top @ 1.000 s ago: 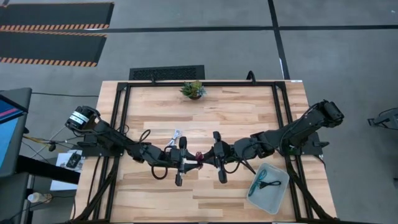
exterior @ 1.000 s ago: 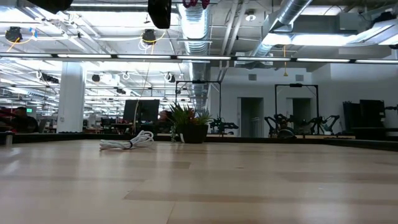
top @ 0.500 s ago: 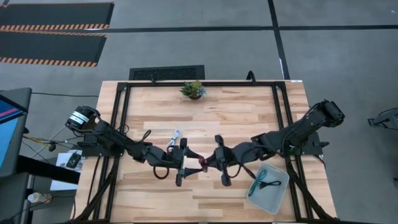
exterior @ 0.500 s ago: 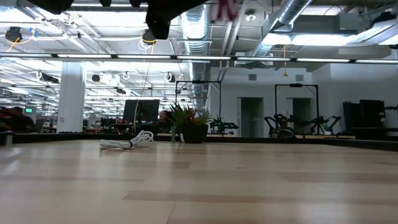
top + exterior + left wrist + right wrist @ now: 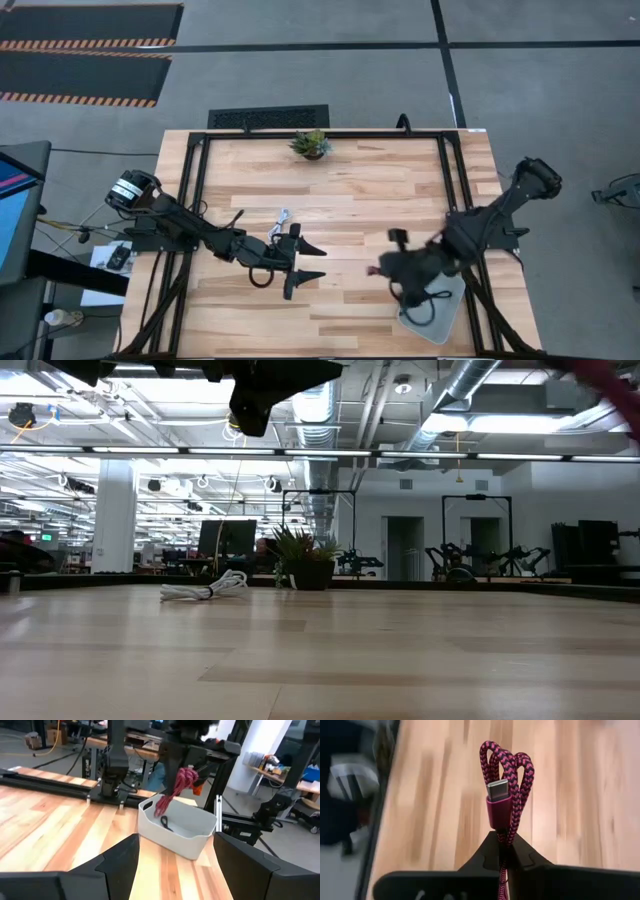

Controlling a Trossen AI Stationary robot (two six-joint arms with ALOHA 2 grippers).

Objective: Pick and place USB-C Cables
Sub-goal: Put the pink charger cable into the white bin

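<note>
The maroon USB-C cable (image 5: pixel 507 775), a small braided coil with a silver plug (image 5: pixel 497 789), is in my shut right gripper (image 5: pixel 381 269). It hangs in the air by the left side of the white bin (image 5: pixel 180 837). A black cable (image 5: pixel 166 823) lies in that bin. A white cable (image 5: pixel 283 218) lies flat on the wood left of the table's middle. My left gripper (image 5: pixel 312 261) hovers open above the table's middle, with nothing between its fingers. My right gripper pinches the maroon coil by one end (image 5: pixel 505 836) between its two fingertips. The loops and the plug stick out beyond the fingers. In the left wrist view the coil (image 5: pixel 175 795) hangs below the gripper, clear of the table and above the bin's rim.
A small potted plant (image 5: pixel 311 143) stands at the table's far edge. A black frame (image 5: pixel 200 190) runs along the table's sides. The bin (image 5: pixel 448 318) sits at the near right corner, partly under the right arm.
My left gripper has opened and let go of the maroon cable, which both grippers had between them at the table's middle. My right gripper, still shut on it, has carried the cable toward the table's right edge, up to the bin.
</note>
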